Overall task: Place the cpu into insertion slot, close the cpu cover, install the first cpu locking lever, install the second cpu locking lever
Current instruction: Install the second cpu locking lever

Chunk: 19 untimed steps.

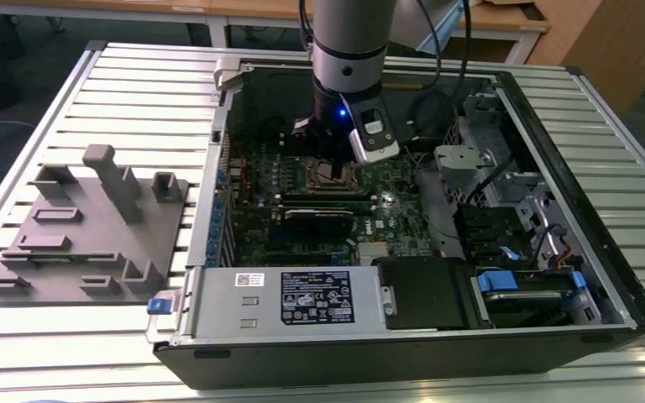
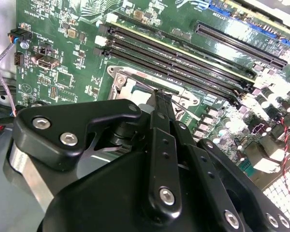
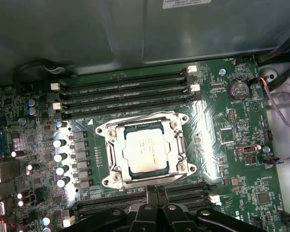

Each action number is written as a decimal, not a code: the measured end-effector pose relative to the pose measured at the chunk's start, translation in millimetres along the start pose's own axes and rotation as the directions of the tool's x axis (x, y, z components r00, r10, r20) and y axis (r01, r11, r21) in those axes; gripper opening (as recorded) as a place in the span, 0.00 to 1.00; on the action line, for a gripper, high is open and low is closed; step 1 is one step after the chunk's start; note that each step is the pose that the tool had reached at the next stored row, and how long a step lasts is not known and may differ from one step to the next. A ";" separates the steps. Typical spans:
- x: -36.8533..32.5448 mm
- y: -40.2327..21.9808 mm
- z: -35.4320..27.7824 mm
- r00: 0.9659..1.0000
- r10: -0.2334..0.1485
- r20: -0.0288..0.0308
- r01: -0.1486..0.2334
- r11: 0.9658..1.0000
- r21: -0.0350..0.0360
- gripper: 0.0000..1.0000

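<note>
Since the cpu (image 3: 146, 151) is seated in the insertion slot (image 3: 157, 172) with the cpu cover (image 3: 117, 152) lowered over it, lever work is judged current. The gripper (image 3: 153, 191), fingertips pinched together and empty, is poised just beside the socket; a careful press onto a lever is called for.

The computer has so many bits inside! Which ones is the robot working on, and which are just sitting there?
For the job:
cpu
cpu cover, lying down around the chip
gripper, right beside the socket

Just there:
grey holder block on the table
black expansion card
round battery
</note>
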State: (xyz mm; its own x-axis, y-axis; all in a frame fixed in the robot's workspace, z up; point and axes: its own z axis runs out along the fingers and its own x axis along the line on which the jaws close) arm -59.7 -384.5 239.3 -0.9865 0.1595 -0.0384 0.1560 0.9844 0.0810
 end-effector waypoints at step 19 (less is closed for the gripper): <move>-1.6 -9.4 -0.7 1.000 0.000 0.000 0.000 1.000 0.000 0.11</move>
State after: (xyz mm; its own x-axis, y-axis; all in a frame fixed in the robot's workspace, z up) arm -59.6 -394.1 239.3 -0.9865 0.1595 -0.0384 0.1560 0.9844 0.0812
